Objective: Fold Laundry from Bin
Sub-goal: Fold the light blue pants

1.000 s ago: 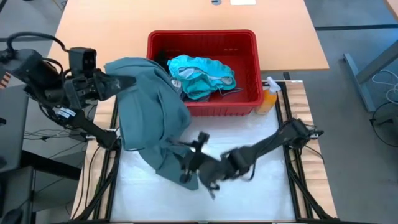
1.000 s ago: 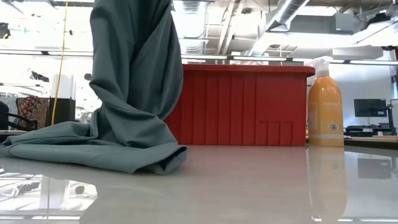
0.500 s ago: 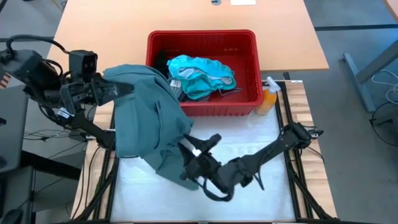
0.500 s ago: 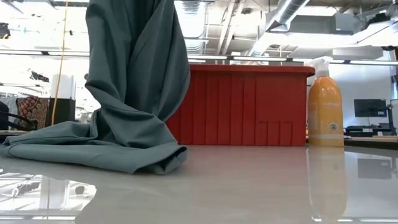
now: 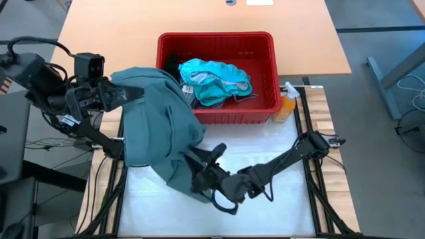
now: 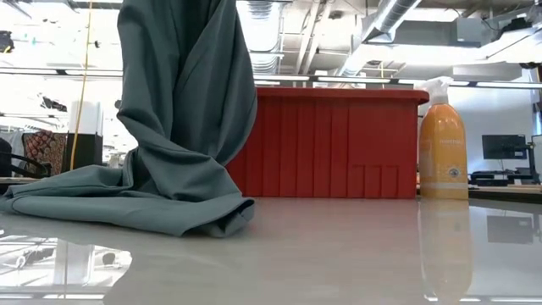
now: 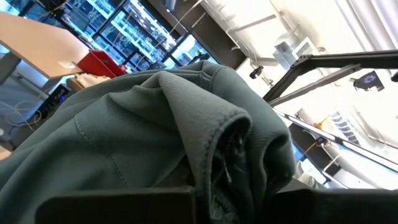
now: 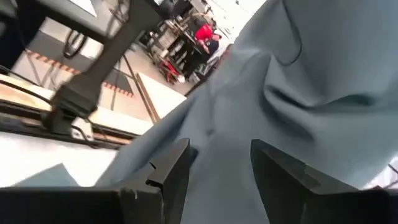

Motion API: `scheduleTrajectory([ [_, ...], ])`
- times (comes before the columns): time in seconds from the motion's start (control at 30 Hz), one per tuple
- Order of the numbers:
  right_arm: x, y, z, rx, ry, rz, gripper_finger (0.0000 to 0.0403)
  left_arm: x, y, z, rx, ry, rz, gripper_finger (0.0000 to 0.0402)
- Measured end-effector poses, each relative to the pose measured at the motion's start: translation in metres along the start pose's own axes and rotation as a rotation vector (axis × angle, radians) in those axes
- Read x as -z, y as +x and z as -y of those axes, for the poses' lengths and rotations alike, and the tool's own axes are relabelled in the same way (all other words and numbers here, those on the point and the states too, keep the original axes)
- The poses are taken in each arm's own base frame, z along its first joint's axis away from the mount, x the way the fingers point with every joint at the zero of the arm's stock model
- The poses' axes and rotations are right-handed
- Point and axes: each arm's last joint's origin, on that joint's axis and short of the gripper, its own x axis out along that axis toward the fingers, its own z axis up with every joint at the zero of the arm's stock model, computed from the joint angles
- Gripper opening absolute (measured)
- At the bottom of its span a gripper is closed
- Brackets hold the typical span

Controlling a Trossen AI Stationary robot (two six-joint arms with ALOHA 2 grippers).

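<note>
A dull grey-green garment (image 5: 163, 126) hangs from my left gripper (image 5: 126, 95), which is shut on it high above the table's left side. Its lower part (image 6: 161, 203) lies heaped on the white table. My right gripper (image 5: 202, 166) is open and level at the garment's lower right edge; in the right wrist view its fingers (image 8: 171, 168) stand apart with grey cloth (image 8: 261, 93) right in front of them. The red bin (image 5: 216, 76) at the table's far side holds teal laundry (image 5: 216, 79) and a dark piece. My left gripper holds a bunched upper part of the garment with a stitched hem (image 7: 217, 143), several layers gathered between the fingers. The fingers come from the table's left, slanting a little upward. The garment hangs below them, its lower end on the table. Whether my right gripper touches the cloth I cannot tell.
An orange spray bottle (image 5: 287, 106) stands at the bin's right corner (image 6: 443, 144). The white table top (image 5: 279, 206) is bare to the right and near side of the garment. Black frame rails (image 5: 312, 179) run along both table sides.
My right gripper has rolled about its own line and risen a little. The hanging garment has spread a little wider; its lower end has stayed on the table.
</note>
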Motion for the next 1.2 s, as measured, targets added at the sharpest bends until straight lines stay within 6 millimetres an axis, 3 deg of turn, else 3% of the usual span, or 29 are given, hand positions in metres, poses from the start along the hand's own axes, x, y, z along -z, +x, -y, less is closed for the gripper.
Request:
scheduleTrajectory([
  [0.47, 0.012, 0.021, 0.004, 0.023, -0.066, -0.061, 0.0184, -0.001, 0.006, 0.002, 0.014, -0.009, 0.053, 0.0025],
  [0.6, 0.017, 0.029, 0.008, 0.094, -0.076, -0.131, 0.0140, -0.001, 0.005, 0.002, 0.015, -0.009, 0.053, 0.0025],
  [0.8, 0.011, 0.035, 0.022, 0.171, -0.162, -0.156, 0.0021, 0.004, 0.011, 0.002, 0.034, -0.004, 0.024, 0.0025],
  [0.93, -0.020, 0.020, 0.059, 0.176, -0.115, -0.077, 0.0024, 0.002, 0.012, 0.005, 0.072, -0.006, 0.044, 0.0025],
  [1.07, -0.055, -0.002, 0.135, 0.183, -0.070, 0.096, 0.0019, -0.005, 0.012, 0.012, 0.161, 0.015, 0.105, 0.0025],
  [1.2, -0.073, -0.019, 0.201, 0.216, -0.058, 0.331, 0.0019, -0.012, 0.010, 0.017, 0.220, 0.031, 0.175, 0.0025],
])
